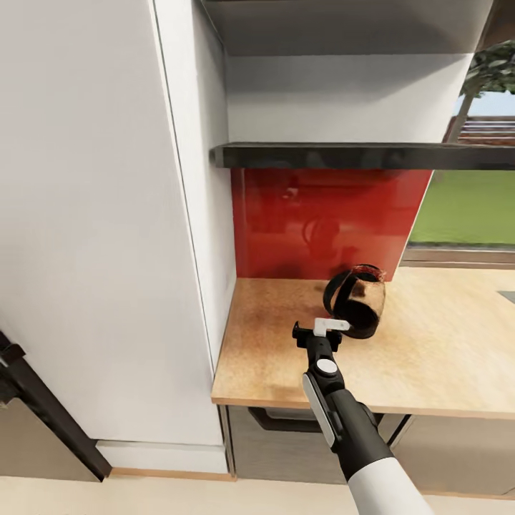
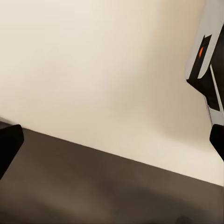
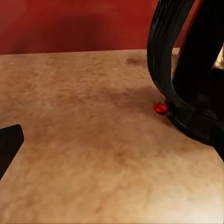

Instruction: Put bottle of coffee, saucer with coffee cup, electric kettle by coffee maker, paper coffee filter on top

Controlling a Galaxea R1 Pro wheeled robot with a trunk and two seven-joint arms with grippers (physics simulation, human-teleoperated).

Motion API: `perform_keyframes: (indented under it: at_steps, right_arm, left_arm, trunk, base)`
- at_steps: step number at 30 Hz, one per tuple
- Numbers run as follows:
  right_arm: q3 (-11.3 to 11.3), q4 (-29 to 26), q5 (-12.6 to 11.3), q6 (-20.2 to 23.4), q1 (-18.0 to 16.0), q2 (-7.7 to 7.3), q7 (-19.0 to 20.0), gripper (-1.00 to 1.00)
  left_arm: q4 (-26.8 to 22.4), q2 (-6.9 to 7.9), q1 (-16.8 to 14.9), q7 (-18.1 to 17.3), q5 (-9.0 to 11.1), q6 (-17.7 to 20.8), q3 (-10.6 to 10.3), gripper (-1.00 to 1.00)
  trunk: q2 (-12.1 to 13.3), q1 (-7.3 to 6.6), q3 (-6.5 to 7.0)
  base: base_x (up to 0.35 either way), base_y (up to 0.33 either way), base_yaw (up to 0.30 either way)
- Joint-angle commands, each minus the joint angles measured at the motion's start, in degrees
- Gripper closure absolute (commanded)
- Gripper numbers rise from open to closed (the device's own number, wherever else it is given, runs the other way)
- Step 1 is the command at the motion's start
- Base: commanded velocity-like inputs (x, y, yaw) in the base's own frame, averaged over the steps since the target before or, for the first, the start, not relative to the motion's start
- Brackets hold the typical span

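Reaching forward over the bench (image 1: 272,357), my right arm holds its right pincer (image 1: 317,331) low above the light wood-look surface, just beside the electric kettle (image 1: 357,300). The kettle stands upright on the bench, near the red backsplash (image 1: 322,222), its smoky brown see-through body on a black base, its black loop handle turned toward my pincer. In the right wrist view the handle (image 3: 163,51) rises close ahead and to one side, with a small red button (image 3: 160,108) at the foot of the base. Right pincer released: in that view one dark fingertip (image 3: 7,144) sits at one edge of the frame and the other at the opposite edge, wide apart, with bench and part of the kettle in view between them and nothing gripped. Contact between fingers and kettle handle: none visible; the gap is small in the head view. A white piece on the pincer's tip lies across the kettle's lower edge in the head view; I cannot tell what it is. A tall white cabinet (image 1: 93,214) stands against the bench's end, and a dark shelf (image 1: 343,155) runs above the backsplash. The left wrist view shows the left pincer (image 2: 112,140) over a pale surface and a dark one, its fingertips likewise far apart, so released and holding nothing.
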Motion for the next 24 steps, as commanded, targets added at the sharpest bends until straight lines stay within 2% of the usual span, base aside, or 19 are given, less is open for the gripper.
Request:
perform_keyframes:
  at_steps: [1,6,14,24]
  right_arm:
    - [0.09,-0.07,-0.10,0.36,-0.04,0.00,-0.34,-1.00]
    - [0.08,-0.07,-0.09,0.36,-0.06,0.00,-0.34,-1.00]
    - [0.07,-0.07,-0.09,0.36,-0.04,0.00,-0.34,-1.00]
    - [-0.03,-0.13,-0.01,0.36,-0.04,0.00,-0.36,-1.00]
  left_arm:
    - [0.10,0.00,-0.02,0.00,0.31,-0.31,0.36,-1.00]
    - [0.11,-0.01,0.04,0.00,0.31,-0.31,0.36,-1.00]
    - [0.11,-0.02,0.05,0.00,0.31,-0.31,0.36,-1.00]
    - [0.13,-0.24,0.05,-0.03,0.31,-0.31,0.36,-1.00]
  trunk:
    - [-0.11,0.04,-0.11]
    - [-0.11,0.04,-0.12]
    - [-0.11,0.04,-0.12]
    - [-0.11,0.04,-0.12]
  base:
    - [0.009,0.000,0.016]
    - [0.040,0.000,0.004]
    - [0.214,0.000,0.000]
    - [0.014,0.000,0.000]
